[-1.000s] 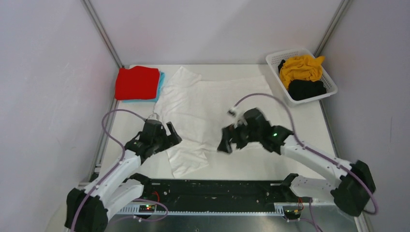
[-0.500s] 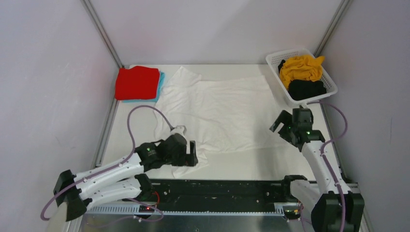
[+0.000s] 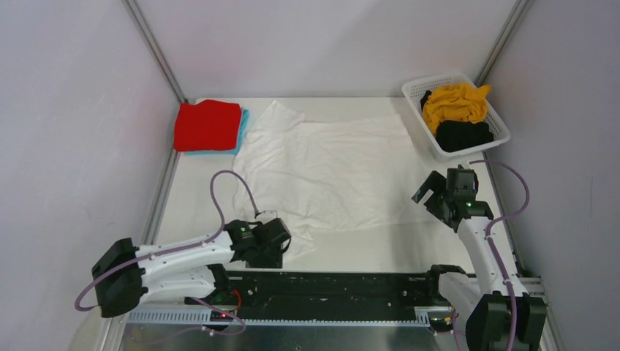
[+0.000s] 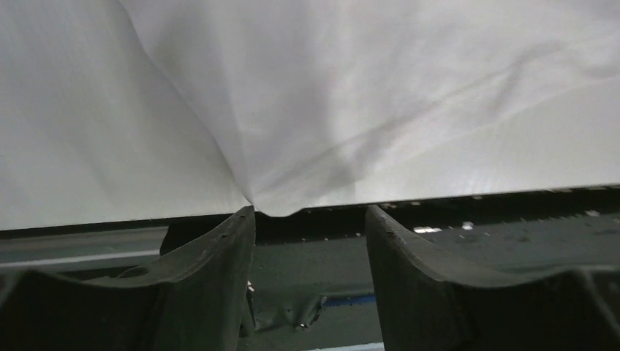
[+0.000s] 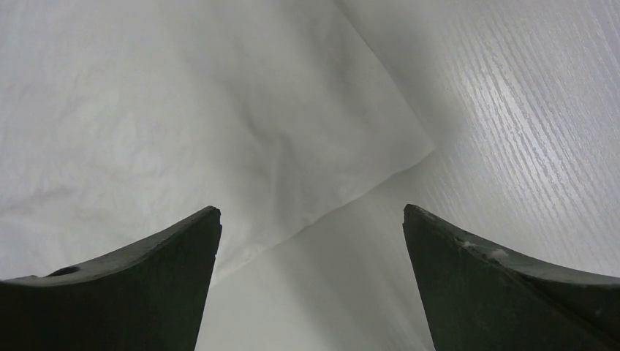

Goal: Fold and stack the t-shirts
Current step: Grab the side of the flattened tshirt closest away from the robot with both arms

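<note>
**Left gripper** (image 4: pixel 307 212): fingers partly apart, clamped on nothing; the near edge of the white t-shirt (image 4: pixel 365 88) lies just ahead of the fingertips, one pucker touching a tip.

**Right gripper** (image 5: pixel 311 212): fingers wide apart and empty, poised just above a corner of the same shirt on the desk (image 5: pixel 526 110).

**Step judged in hand:** seizing the spread shirt for its first fold (each gripper must close on cloth before lifting).

Far beyond the left gripper, the folded red t-shirt (image 3: pixel 207 124) lies on the light blue t-shirt (image 3: pixel 244 121).
</note>
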